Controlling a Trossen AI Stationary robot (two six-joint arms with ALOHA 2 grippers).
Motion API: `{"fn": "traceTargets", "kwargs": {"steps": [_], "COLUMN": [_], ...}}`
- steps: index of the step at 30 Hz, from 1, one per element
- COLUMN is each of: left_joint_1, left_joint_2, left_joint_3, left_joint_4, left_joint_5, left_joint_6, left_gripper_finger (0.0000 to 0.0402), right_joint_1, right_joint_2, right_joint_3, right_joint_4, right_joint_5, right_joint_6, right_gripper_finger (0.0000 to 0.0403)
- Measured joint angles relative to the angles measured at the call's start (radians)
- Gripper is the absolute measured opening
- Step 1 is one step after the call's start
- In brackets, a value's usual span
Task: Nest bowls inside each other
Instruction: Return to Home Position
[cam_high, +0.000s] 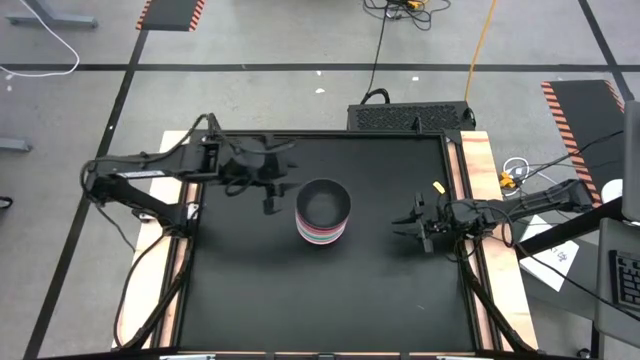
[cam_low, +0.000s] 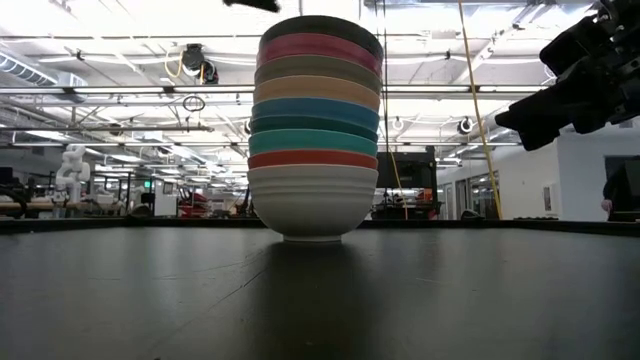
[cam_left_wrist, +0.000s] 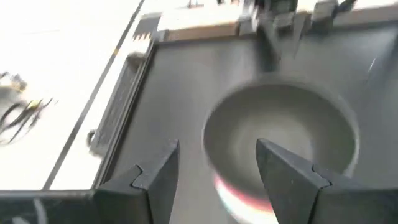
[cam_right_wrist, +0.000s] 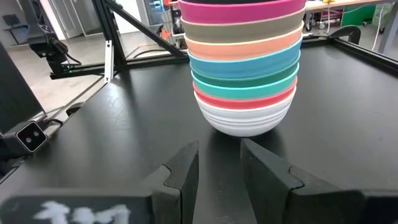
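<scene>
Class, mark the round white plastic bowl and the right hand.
round white plastic bowl (cam_low: 312, 200): low view, on its ribbed side wall.
right hand (cam_right_wrist: 219, 149): right wrist view, midway between its fingertips.

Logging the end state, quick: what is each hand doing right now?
Left hand: open, holding nothing.
Right hand: open, holding nothing.
</scene>
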Motion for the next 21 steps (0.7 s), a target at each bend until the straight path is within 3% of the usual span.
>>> {"fn": "traceTargets", "kwargs": {"steps": [6,16,21], "left_joint_1": [-0.045,-0.091,-0.11], "left_joint_2": [-0.1,-0.249,-0.304], "left_joint_3": [-0.14,-0.59,-0.728], "left_joint_4": [-0.052,0.131,0.225], "left_joint_5": [-0.151,-0.09,-0.094], "left_joint_6": [-0.135,-0.397,-0.454], "left_gripper_finger": [0.0216,0.0216,0.0216], "right_joint_1": [0.0,0.0,0.0], "right_joint_2": [0.012,0.017,0.016], "right_joint_3": [0.0,0.0,0.0], "right_joint_4": [0.0,0.027,0.048], "right_joint_5": [0.0,0.0,-0.002], "right_joint_6": [0.0,0.023,-0.006], "right_gripper_finger": [0.0112,0.0112,0.0112]}}
